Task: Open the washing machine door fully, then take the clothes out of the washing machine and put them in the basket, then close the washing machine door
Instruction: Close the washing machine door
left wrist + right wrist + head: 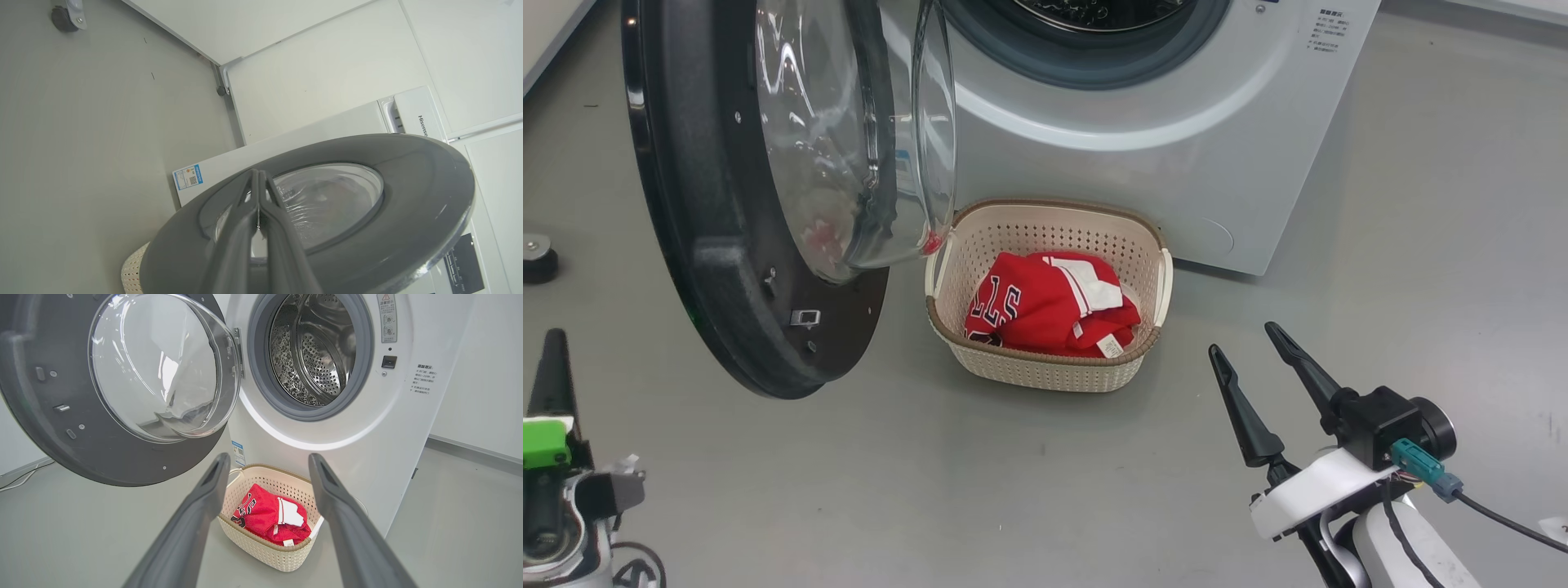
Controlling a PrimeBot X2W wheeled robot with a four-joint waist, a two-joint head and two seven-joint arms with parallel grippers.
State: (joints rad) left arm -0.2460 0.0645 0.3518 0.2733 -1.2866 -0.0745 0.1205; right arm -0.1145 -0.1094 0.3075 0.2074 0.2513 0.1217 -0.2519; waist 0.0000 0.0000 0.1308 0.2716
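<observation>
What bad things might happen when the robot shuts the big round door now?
1. The small cream plastic basket with the brown rim sits just below the big round black-rimmed glass door. The swinging door might clip it and tip out the red jerseys, though the gap is hard to judge.
2. The left claw is shut to a thin point aimed at the door's glossy outer face. If it pushes there, it might slip off.
</observation>
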